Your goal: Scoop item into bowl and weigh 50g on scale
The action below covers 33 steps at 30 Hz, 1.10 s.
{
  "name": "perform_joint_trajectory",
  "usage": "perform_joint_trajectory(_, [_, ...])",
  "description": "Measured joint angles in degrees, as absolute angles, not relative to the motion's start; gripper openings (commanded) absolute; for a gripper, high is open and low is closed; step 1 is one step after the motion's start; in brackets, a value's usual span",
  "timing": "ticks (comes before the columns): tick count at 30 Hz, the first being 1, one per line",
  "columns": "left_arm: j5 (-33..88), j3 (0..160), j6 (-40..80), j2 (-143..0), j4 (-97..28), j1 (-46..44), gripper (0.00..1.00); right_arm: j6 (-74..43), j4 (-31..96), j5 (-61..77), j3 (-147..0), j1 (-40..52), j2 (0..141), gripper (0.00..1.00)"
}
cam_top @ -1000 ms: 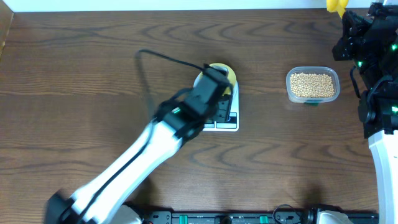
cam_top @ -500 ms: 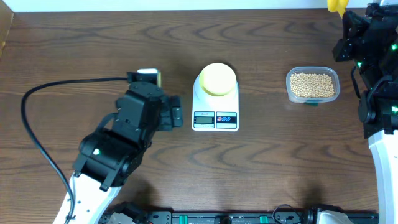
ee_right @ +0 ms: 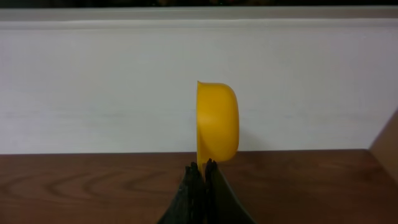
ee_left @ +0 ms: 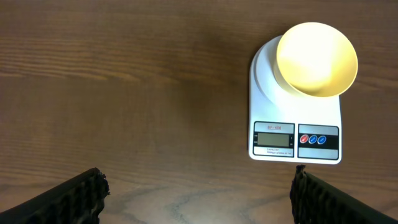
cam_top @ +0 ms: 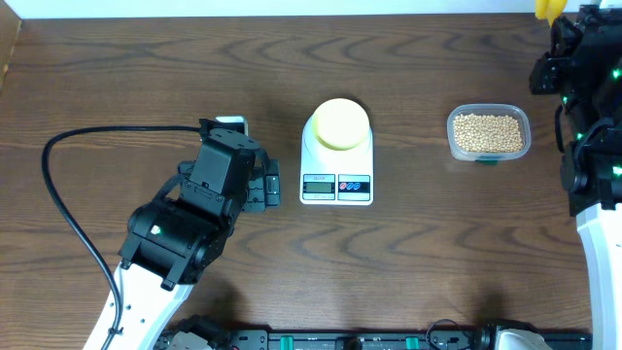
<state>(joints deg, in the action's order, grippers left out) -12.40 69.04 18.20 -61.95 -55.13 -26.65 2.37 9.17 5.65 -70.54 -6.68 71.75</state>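
Observation:
The pale yellow-cream bowl (cam_top: 339,123) sits empty on the round platform of the white scale (cam_top: 336,183), also seen in the left wrist view: bowl (ee_left: 316,59), scale (ee_left: 296,140). The tan beans (cam_top: 488,132) fill a clear plastic tub (cam_top: 489,157) to the right of the scale. My left gripper (cam_top: 272,181) is open and empty, just left of the scale; its fingers (ee_left: 198,196) frame bare table. My right gripper (ee_right: 203,167) is shut on the handle of a bright yellow scoop (ee_right: 217,119), held at the far right corner; the scoop also shows in the overhead view (cam_top: 550,9).
A black cable (cam_top: 68,185) loops over the table at the left. A white wall (ee_right: 99,81) stands behind the table's far edge.
My left arm has drawn back from over the scale to its left, leaving the bowl on the platform. The right arm has shifted slightly right with the scoop.

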Motion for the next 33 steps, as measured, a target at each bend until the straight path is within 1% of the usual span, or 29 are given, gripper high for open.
perform_joint_trajectory(14, [-12.4, 69.04, 18.2, -62.0, -55.11, -26.65, 0.96, 1.37, 8.88, 4.43, -70.54, -12.47, 71.75, 0.01])
perform_joint_trajectory(28, [-12.4, 69.04, 18.2, -62.0, -55.11, -26.65, 0.96, 0.64, 8.62, 4.27, -70.54, -13.41, 71.75, 0.01])
perform_joint_trajectory(33, [-12.4, 69.04, 18.2, -62.0, -55.11, -26.65, 0.96, 0.64, 6.07, 4.25, -70.54, -13.96, 71.75, 0.01])
